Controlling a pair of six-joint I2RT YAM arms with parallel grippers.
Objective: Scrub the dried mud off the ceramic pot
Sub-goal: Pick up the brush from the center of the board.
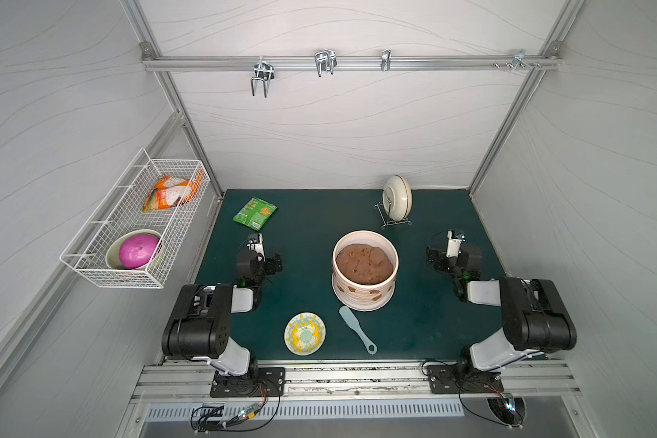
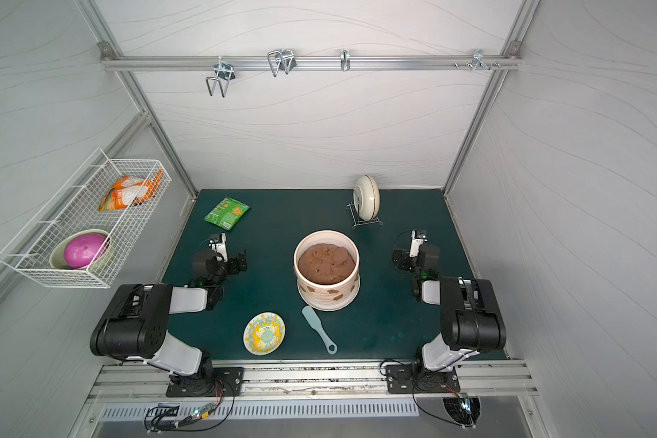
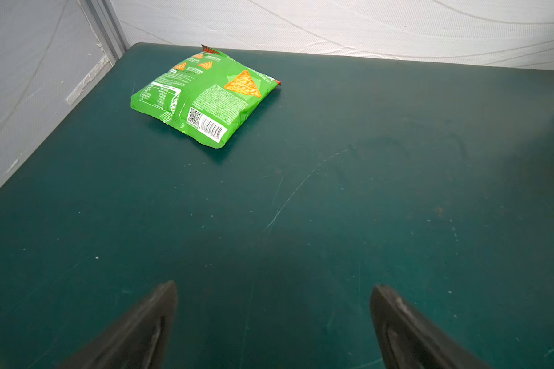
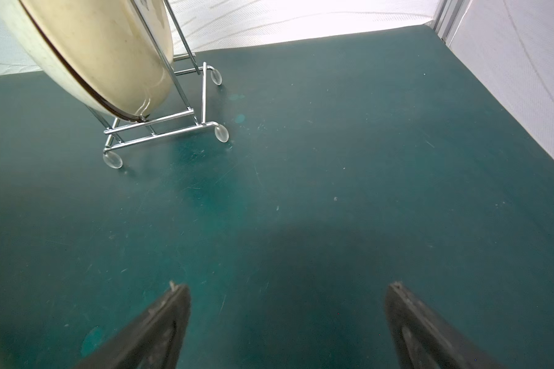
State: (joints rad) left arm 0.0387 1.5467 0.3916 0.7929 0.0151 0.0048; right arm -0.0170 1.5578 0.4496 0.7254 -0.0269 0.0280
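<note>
Standing upright: ceramic pot (image 1: 363,292), mouth up | dried mud (image 1: 374,295) on side

Both top views hang high over the arm-base side, looking steeply down at the whole green mat (image 1: 414,322). The framing is near-identical, just shifted sideways. The left wrist cam sits right behind the left gripper (image 3: 274,285), low over the mat, aimed forward and down, with the chip bag (image 3: 205,96) ahead. Same deal behind the right gripper (image 4: 288,285), with the bowl (image 4: 103,54) on its rack (image 4: 160,127) ahead. Both top views catch those too.
</note>
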